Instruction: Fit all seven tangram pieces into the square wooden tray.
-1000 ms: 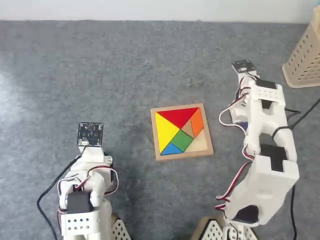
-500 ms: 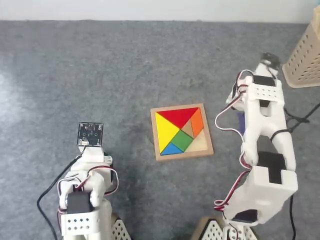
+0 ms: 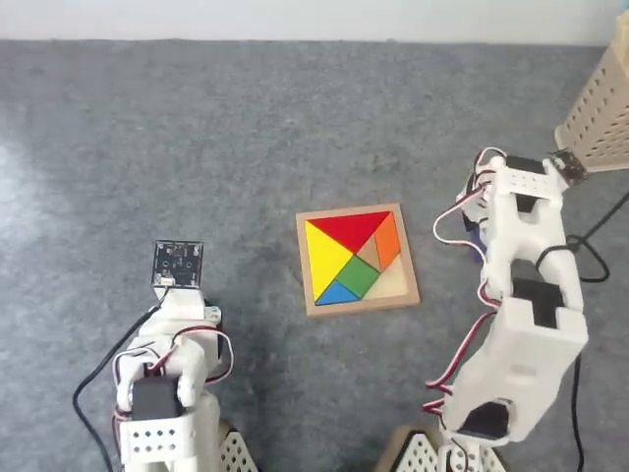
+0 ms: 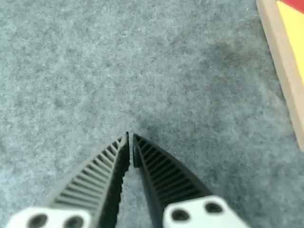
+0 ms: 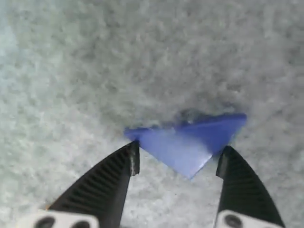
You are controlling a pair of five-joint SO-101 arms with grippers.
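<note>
While the left end effector [image 4: 130, 137] sits pressed together, the right end effector [image 5: 179, 152] is spread, flanking the blue triangle [image 5: 190, 137].

You've got a grey felt-like mat [image 3: 147, 128] as the work surface, and at its far right edge stands a beige perforated container [image 3: 601, 113], possibly a basket.

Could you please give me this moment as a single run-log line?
right gripper: jaws open astride blue triangle on carpet | left gripper: shut over carpet | tray: one triangular gap
</note>
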